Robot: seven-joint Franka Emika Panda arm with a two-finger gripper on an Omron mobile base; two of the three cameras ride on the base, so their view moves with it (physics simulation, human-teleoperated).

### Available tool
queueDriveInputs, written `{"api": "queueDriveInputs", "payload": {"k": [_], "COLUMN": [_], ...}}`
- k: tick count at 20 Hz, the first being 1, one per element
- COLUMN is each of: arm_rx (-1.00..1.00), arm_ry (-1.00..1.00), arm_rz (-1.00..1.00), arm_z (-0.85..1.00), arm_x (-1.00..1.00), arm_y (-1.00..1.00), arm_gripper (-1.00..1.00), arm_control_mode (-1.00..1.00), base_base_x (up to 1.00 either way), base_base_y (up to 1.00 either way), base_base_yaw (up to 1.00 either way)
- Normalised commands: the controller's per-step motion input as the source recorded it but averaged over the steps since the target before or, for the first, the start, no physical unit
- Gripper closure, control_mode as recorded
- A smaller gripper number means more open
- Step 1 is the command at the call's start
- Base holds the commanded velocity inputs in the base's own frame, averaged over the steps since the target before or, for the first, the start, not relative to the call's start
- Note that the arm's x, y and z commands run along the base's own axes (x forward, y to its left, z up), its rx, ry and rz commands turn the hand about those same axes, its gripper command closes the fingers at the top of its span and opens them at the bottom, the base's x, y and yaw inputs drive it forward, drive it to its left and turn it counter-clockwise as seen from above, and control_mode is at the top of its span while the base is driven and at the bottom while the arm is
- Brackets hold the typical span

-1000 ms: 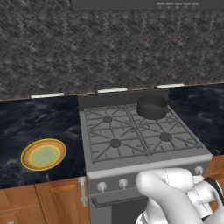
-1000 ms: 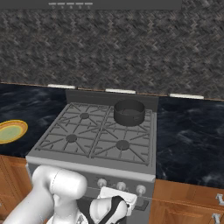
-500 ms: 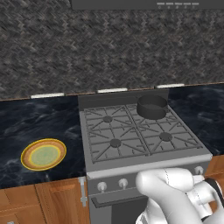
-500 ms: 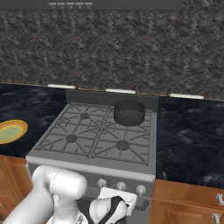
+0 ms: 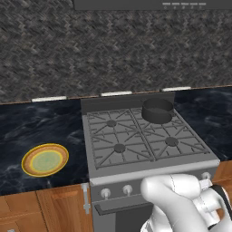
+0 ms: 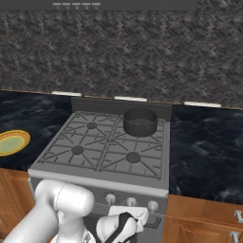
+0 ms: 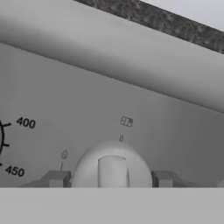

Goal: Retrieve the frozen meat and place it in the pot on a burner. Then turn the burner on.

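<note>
Facing the stove's front panel, the claw [image 7: 109, 179] stood with its tips set apart on either side of a round knob [image 7: 112, 168], not yet gripping, while the pot [image 6: 140, 122] sat on the rear right burner, so closing and twisting seemingly came next.

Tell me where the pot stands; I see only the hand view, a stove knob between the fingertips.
Observer: The pot stands on the back right grate of the stove.
Operator: Report whether the meat is inside.
Observer: Its inside looks dark from both base views; no meat can be made out.
Operator: Name what lies beside the stove.
Observer: A yellow-rimmed plate lies on the dark counter to the left, nothing on it.
</note>
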Motion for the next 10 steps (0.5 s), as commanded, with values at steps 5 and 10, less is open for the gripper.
{"api": "queueDriveInputs", "payload": {"k": [5,10], "arm_rx": [-0.21,-0.18], "arm_ry": [0.03,0.04], "arm_rz": [0.02,0.0], "arm_z": [0.0,0.0], "arm_x": [0.0,0.0], "arm_y": [0.0,0.0], "arm_gripper": [1.0,1.0], "arm_control_mode": [-1.0,-1.0], "base_base_x": [0.0,0.0], "base_base_y": [0.0,0.0], "base_base_yaw": [0.0,0.0]}}
